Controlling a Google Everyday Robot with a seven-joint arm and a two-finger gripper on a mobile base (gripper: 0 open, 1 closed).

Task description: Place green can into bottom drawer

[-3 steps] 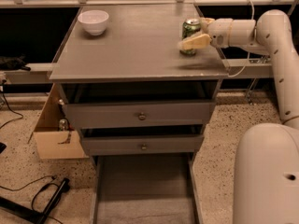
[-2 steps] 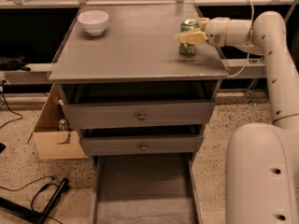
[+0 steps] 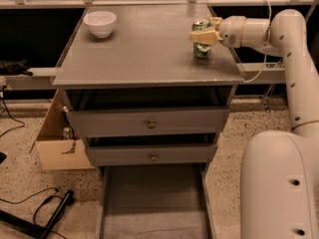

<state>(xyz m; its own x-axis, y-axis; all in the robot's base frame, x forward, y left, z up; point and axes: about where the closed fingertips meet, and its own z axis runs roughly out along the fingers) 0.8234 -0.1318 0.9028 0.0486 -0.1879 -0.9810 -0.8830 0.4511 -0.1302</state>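
Observation:
The green can [image 3: 201, 48] stands upright near the right front of the grey cabinet top [image 3: 144, 49]. My gripper [image 3: 203, 35] reaches in from the right at the can's upper half, its cream fingers [image 3: 201, 36] across the can's front. The bottom drawer [image 3: 154, 203] is pulled out below the cabinet, showing a plain grey floor with nothing in it.
A white bowl [image 3: 100, 23] sits at the back left of the cabinet top. The two upper drawers with brass knobs [image 3: 151, 124] are slightly out. An open cardboard box [image 3: 60, 133] stands left of the cabinet. Cables [image 3: 45, 208] lie on the speckled floor. My arm's white body [image 3: 279, 183] fills the lower right.
The gripper has moved a little left, staying at about the same height beside the can. The can has stayed in place.

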